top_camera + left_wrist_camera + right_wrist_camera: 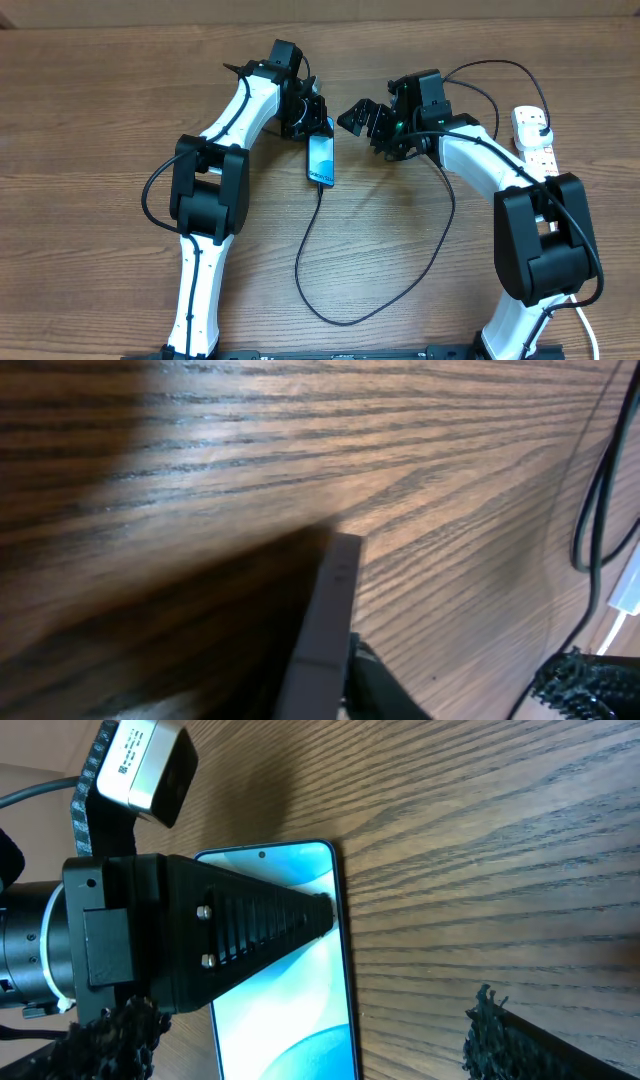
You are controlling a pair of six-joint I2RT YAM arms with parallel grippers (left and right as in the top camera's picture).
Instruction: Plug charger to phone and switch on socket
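Phone point(320, 160) under left hand point(319, 126), right hand point(367, 125) spread wide

A brown desk point(100, 120) with a bold, oak-like grain fills nearly the whole overhead view. Its grain runs crosswise beneath the left tool point(318, 126) and the right tool point(366, 126). Beyond both tools, along the desk's far edge, lies a paler beige strip point(120, 8); whether it is floor or wall cannot be told. The light is soft and even. Close under the left tool the wood carries a warm sheen beside a deep shadow point(120, 640).
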